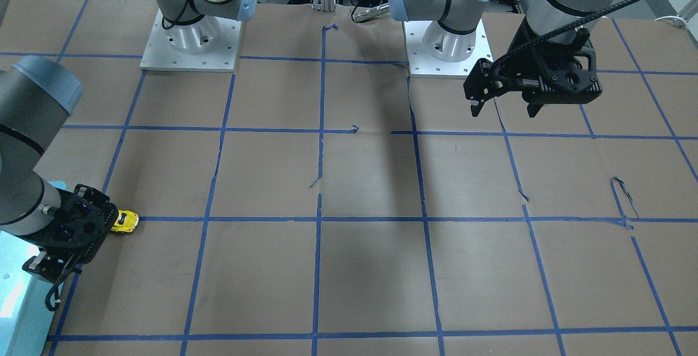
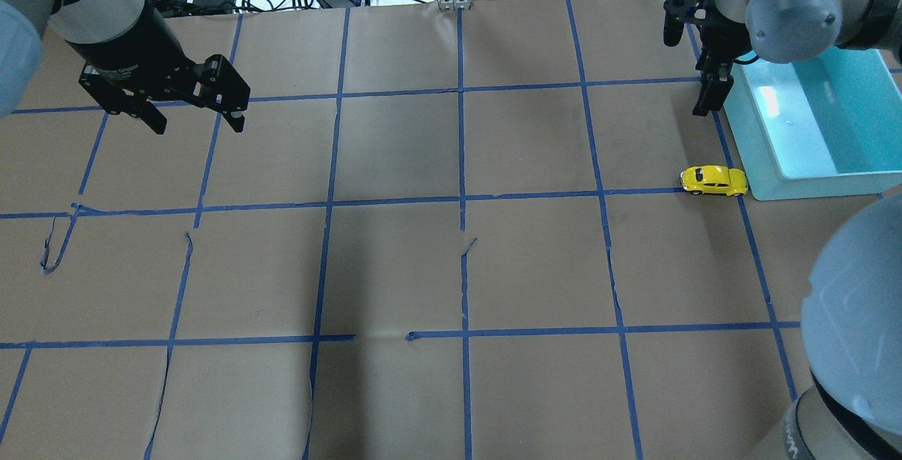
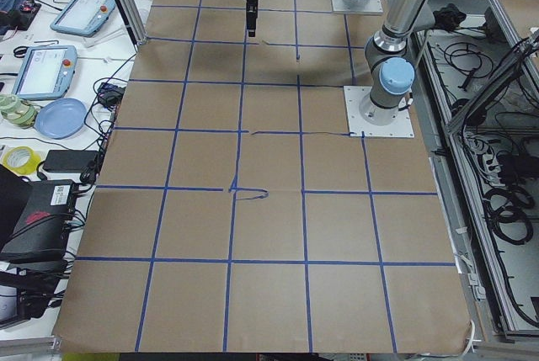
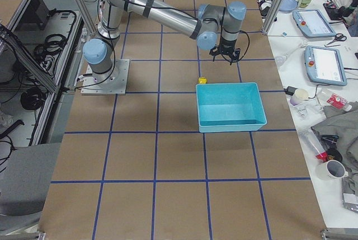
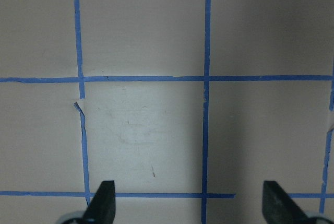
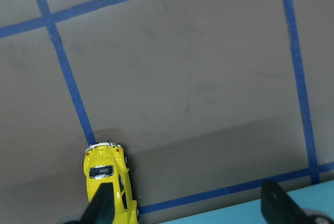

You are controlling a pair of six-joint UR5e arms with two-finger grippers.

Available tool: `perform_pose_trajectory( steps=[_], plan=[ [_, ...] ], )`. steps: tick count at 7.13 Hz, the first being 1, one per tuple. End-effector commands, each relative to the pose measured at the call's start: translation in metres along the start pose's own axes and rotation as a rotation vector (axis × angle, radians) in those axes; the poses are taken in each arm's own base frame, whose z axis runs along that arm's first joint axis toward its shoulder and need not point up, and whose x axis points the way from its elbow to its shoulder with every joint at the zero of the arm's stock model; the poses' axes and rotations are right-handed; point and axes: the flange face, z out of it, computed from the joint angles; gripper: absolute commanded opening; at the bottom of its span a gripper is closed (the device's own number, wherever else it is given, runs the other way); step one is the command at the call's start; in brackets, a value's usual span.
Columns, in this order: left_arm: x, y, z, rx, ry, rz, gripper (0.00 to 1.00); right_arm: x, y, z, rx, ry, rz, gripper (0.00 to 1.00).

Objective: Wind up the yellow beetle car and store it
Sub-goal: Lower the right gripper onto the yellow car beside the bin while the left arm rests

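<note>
Jaws on the right gripper (image 6: 189,208) stand wide apart with nothing between them, above the counter (image 2: 458,270). The yellow beetle car (image 6: 110,182) is not centred in the gap. In the right wrist view it lies under the fingertip on the picture's left, its length running away from the camera.

- Car position: on its wheels on the brown paper at a blue tape crossing, just beside the near corner of the teal bin (image 2: 810,185). Whether it touches the wall cannot be told.
- Left gripper (image 2: 199,124): jaws likewise spread and empty, well apart from the car over bare grid.

Judgement on the step: the approach is not yet lined up.
- Shift the right gripper sideways until the car sits mid-gap, then descend.
- The wrist angle looks right, since closing would bear on the car's flanks.
- Grip low on the body and leave the wheels on the paper for the pull-back.
- The glossy rounded shell may slip, and the bin wall is close.
</note>
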Motion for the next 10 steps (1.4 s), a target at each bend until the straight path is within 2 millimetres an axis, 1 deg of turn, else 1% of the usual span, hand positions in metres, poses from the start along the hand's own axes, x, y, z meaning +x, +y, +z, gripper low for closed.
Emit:
perform_pose_trajectory(
  steps=[1, 2, 3, 4, 5, 6, 7, 8, 9, 10],
  plan=[
    [0.0, -0.001, 0.001, -0.002, 0.001, -0.001, 1.0, -0.029, 0.011, 0.049, -0.049, -0.039, -0.092, 1.0],
    [0.0, -0.001, 0.002, -0.004, -0.001, -0.003, 1.0, -0.029, 0.015, 0.051, -0.062, -0.002, -0.187, 1.0],
    [-0.001, -0.002, 0.003, -0.005, 0.0, -0.004, 1.0, -0.035, 0.027, 0.066, -0.061, 0.002, -0.209, 1.0],
    [-0.001, -0.002, 0.002, -0.004, 0.001, -0.004, 1.0, -0.046, 0.046, 0.086, -0.06, -0.007, -0.177, 1.0],
    [-0.001, -0.001, 0.001, -0.002, 0.001, -0.003, 1.0, -0.059, 0.055, 0.099, -0.027, 0.007, -0.154, 1.0],
    [0.0, -0.001, 0.001, -0.002, 0.004, -0.004, 1.0, -0.065, 0.053, 0.1, -0.005, 0.007, -0.154, 1.0],
    [0.0, -0.001, 0.001, -0.003, 0.004, -0.003, 1.0, -0.064, 0.054, 0.093, -0.006, 0.013, -0.152, 1.0],
    [0.0, 0.0, 0.0, 0.0, 0.004, -0.003, 1.0, -0.064, 0.054, 0.092, -0.006, 0.015, -0.152, 1.0],
    [0.001, 0.0, 0.001, -0.005, 0.004, -0.001, 1.0, -0.068, 0.052, 0.097, 0.005, 0.002, -0.155, 1.0],
    [0.001, 0.0, 0.001, -0.005, 0.004, -0.001, 1.0, -0.068, 0.049, 0.098, 0.033, 0.002, -0.155, 1.0]
  ],
)
